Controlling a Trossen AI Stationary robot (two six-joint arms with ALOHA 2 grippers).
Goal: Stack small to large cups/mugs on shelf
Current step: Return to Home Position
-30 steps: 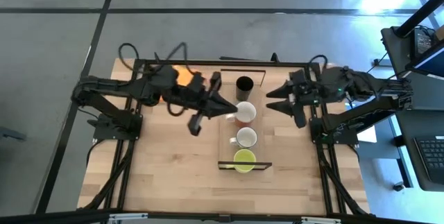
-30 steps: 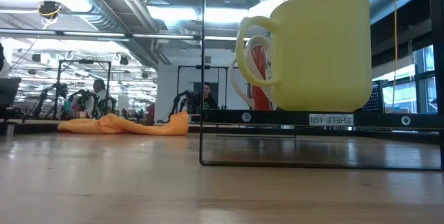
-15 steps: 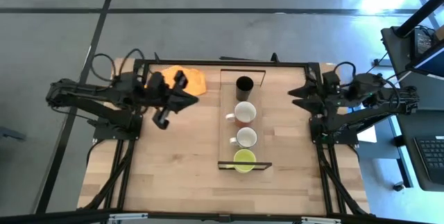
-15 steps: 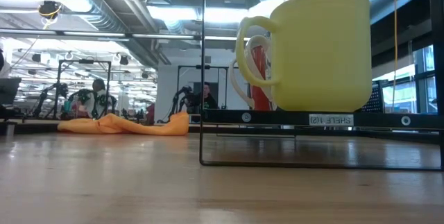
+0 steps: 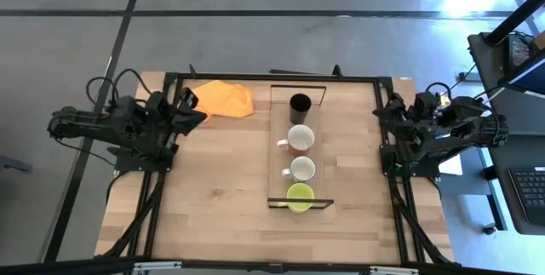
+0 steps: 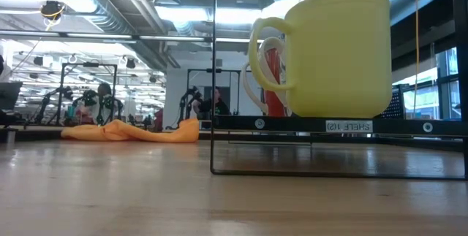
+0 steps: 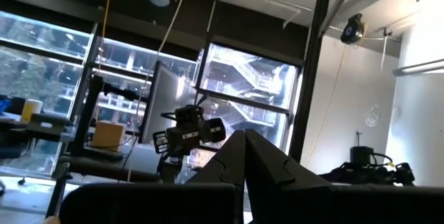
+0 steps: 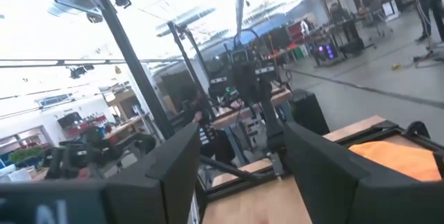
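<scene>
I read the bench (image 5: 213,211) as pale planked wood, smooth with a low sheen. The shelf (image 5: 278,117) is a clear panel, framed in thin dark metal rod. At one end of the shelf, the yellow-green mug (image 6: 336,53) looks smooth and faintly glossy. Beside the shelf's other end, the orange cloth (image 5: 223,99) looks soft, crumpled and matt.

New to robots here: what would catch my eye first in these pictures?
Four cups line the narrow central shelf: black cup, reddish-brown mug, white mug, and a yellow-green mug that looms large in the low view. An orange cloth lies toward the far left corner; the left arm and right arm sit folded at the sides of the table.
</scene>
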